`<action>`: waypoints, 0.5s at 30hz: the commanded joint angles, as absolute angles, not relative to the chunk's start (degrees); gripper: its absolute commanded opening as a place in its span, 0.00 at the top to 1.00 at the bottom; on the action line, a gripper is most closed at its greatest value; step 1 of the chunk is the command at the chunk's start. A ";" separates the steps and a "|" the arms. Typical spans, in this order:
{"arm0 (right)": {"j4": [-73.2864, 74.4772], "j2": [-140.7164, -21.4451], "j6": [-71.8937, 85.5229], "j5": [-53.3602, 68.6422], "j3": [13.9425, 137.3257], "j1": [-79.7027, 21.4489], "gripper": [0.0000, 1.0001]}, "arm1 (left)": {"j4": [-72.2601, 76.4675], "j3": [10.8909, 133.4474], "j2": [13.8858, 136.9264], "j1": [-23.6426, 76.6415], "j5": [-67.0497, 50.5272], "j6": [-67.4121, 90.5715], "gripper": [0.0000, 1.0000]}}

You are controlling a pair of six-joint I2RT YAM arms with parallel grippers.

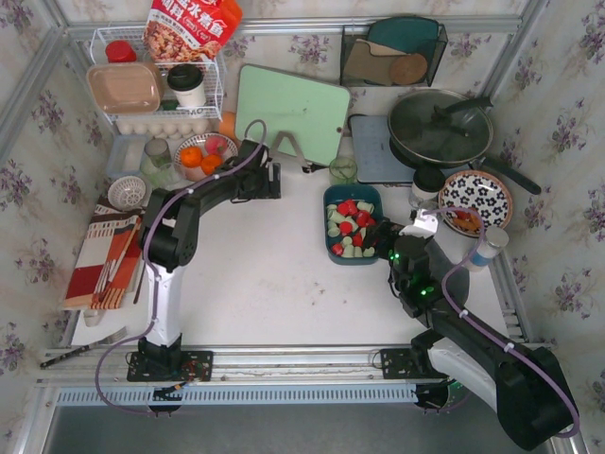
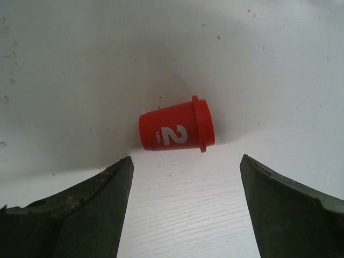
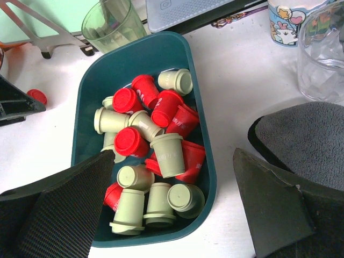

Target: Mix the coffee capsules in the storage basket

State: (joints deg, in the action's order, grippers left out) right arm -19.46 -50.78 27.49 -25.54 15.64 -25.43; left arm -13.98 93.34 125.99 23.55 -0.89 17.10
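The dark teal storage basket [image 3: 123, 59] [image 1: 331, 197] holds a mixed heap of red and pale green coffee capsules [image 3: 161, 113] [image 1: 351, 227]. My right gripper [image 3: 173, 156] [image 1: 395, 242] hovers open over the basket's near right corner. Its left finger is above the capsules and its right finger is above the table outside the wall. One red capsule [image 2: 174, 130] [image 3: 36, 95], marked with a white 2, lies on its side on the white table. It is just beyond the fingertips of my open left gripper [image 2: 185, 160] [image 1: 272, 180], which touches nothing.
A green glass cup [image 3: 113, 21] stands at the basket's far end, before a green cutting board [image 1: 291, 112]. A clear jar [image 3: 322, 48], a patterned plate [image 1: 475, 200] and a lidded pan [image 1: 440, 128] are to the right. A fruit bowl [image 1: 201, 156] and wire rack [image 1: 156, 90] are at back left.
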 commanded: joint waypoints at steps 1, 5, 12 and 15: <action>-21.79 -51.00 27.17 -25.32 16.13 -25.43 0.00 | -15.37 94.88 127.05 23.47 -0.05 16.50 0.18; -21.77 -51.29 27.20 -25.13 16.11 -25.42 0.00 | -16.92 96.30 127.56 23.47 2.54 16.30 0.18; -21.88 -51.65 27.25 -24.64 16.17 -25.49 0.00 | -17.48 97.87 129.06 23.50 4.40 16.01 0.25; -21.93 -51.74 27.27 -24.69 16.20 -25.44 0.00 | -17.74 99.02 130.17 23.55 4.10 16.38 0.28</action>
State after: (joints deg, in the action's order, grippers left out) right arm -19.49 -51.59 27.51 -24.64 15.64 -25.43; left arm -16.62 97.78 129.08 23.51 3.75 16.38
